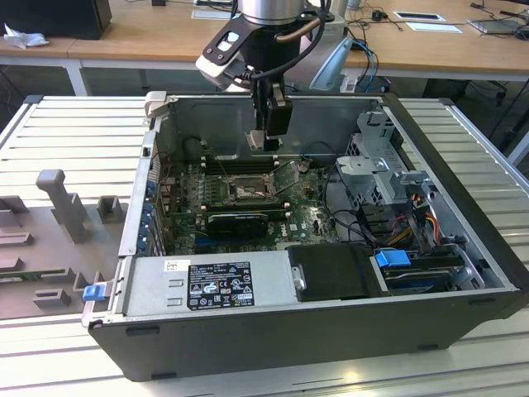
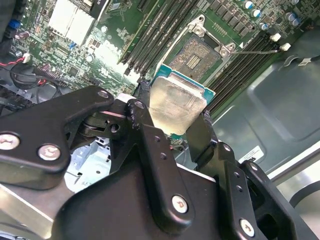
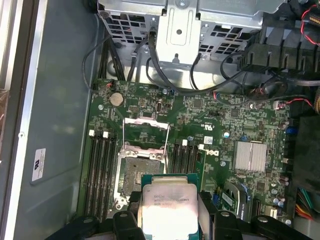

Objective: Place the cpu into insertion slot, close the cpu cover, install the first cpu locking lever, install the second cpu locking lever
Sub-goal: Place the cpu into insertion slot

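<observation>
Exterior view: an open computer case [image 1: 331, 331] lies on a slatted table [image 1: 66, 132], and the robot arm's gripper [image 1: 266, 139] hangs inside it above the green motherboard [image 1: 310, 217]. In both wrist views its fingers are clamped on opposite edges of the cpu [image 2: 177, 102], which is held in the air near the insertion slot [image 2: 196, 57], not yet seated. The cpu cover [image 3: 145, 131] is swung open, on the exterior view's right of the slot.

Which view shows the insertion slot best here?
The second wrist view: the insertion slot shows its whole contact field, clear of the cpu. In the first wrist view the cpu, gripped by the pincer, hides one corner of it. The exterior view shows it from afar, with little detail.
</observation>
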Controlling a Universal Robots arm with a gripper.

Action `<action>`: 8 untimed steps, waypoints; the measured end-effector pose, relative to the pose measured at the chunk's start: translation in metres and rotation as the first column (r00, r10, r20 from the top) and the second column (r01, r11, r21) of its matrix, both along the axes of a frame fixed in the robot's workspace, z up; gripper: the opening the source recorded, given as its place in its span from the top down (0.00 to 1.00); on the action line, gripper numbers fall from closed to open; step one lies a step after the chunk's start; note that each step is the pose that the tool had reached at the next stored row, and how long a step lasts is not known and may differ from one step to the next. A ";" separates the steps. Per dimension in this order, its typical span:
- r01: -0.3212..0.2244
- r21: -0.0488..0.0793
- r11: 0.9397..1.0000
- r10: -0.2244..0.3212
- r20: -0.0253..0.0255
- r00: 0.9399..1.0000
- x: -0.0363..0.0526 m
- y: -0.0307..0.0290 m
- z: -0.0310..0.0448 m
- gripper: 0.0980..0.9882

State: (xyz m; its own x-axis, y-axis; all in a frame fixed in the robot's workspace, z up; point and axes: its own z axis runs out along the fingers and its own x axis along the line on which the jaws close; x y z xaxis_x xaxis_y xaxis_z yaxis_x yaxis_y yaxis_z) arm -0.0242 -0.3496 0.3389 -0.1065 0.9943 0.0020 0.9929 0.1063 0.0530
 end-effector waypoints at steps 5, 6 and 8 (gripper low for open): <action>0.012 0.000 1.000 -0.012 0.000 1.000 0.0000 0.0000 -0.0002 0.51; 0.014 0.000 1.000 -0.014 0.000 1.000 0.0000 0.0000 -0.0002 0.51; 0.020 0.000 1.000 -0.020 0.000 1.000 0.0000 0.0000 -0.0003 0.51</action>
State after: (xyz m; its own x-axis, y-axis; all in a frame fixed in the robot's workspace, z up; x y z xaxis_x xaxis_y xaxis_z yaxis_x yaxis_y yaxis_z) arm -0.0242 -0.3496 0.3387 -0.0863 0.9963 0.0020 0.9949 0.0861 0.0530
